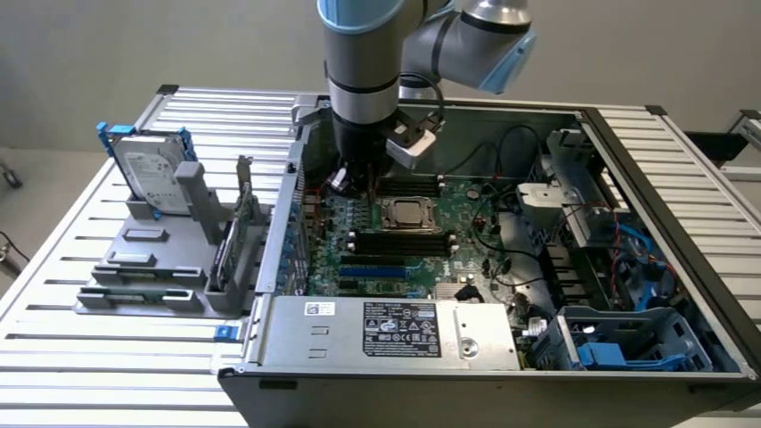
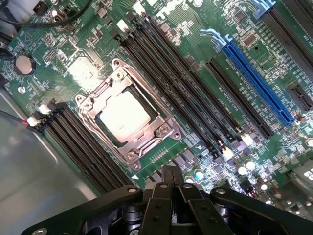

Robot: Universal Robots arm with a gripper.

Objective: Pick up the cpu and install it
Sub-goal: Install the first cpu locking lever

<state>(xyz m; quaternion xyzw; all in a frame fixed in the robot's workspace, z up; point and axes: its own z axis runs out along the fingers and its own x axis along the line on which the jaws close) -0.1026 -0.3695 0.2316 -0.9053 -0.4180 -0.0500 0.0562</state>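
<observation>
One cpu (image 2: 123,116) sat seated in the metal-framed socket (image 2: 161,131) on the motherboard (image 2: 205,54), inside the open case (image 1: 666,178). Gripper (image 2: 168,178) hovered above the board near it, fingers closed, empty.

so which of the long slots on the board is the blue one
The blue slot, running diagonally beside the black memory slots, away from the cpu; the other long slots are black.

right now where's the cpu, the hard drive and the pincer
cpu (image 2: 123,116): wrist view, middle of its metal top, sitting in the socket
hard drive (image 1: 152,169): exterior view, its white label
pincer (image 2: 169,177): wrist view, the closed fingertips
</observation>
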